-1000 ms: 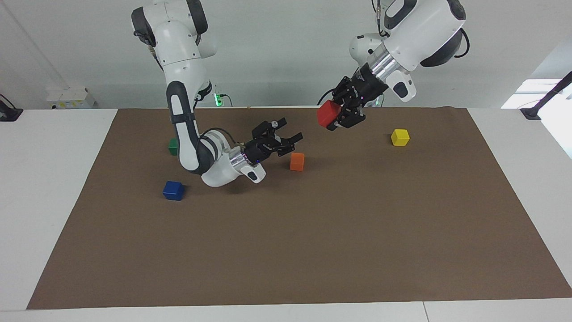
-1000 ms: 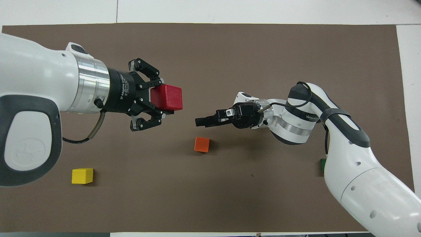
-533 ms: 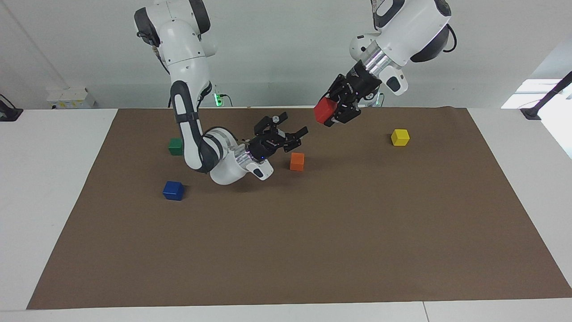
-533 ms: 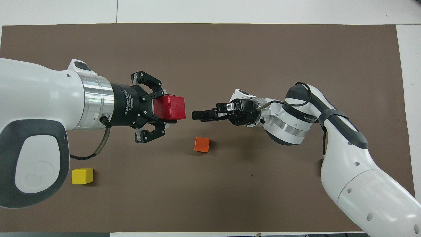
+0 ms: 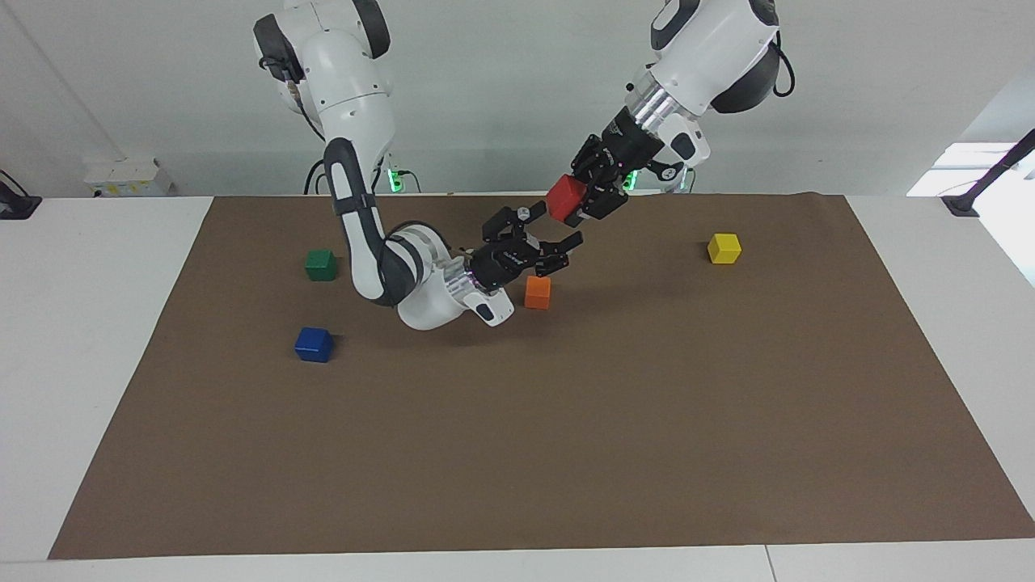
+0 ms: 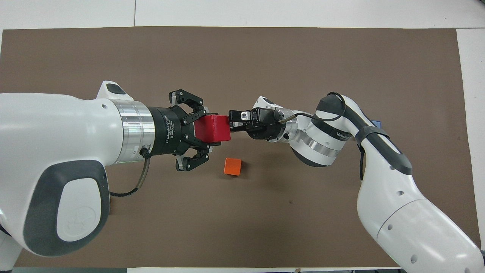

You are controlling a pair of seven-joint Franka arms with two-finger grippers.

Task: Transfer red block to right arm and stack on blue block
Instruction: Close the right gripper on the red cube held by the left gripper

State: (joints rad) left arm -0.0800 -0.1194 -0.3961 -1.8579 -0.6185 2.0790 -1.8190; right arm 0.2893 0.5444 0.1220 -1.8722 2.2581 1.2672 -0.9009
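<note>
My left gripper (image 5: pixel 577 204) is shut on the red block (image 5: pixel 563 196) and holds it in the air over the mat, above the orange cube. In the overhead view the red block (image 6: pixel 213 128) sits between its fingers. My right gripper (image 5: pixel 548 230) is open, with its fingertips just under and beside the red block, not closed on it. In the overhead view the right gripper (image 6: pixel 233 121) meets the block's edge. The blue block (image 5: pixel 314 343) lies on the mat toward the right arm's end. In the overhead view the right arm hides nearly all of it.
An orange cube (image 5: pixel 537 292) lies on the brown mat (image 5: pixel 566 453) just below the two grippers. A green cube (image 5: pixel 320 264) lies nearer to the robots than the blue block. A yellow cube (image 5: pixel 724 248) lies toward the left arm's end.
The left gripper has carried the red block toward the right arm's end. The right gripper has risen and reached toward it, so the gap between them has closed.
</note>
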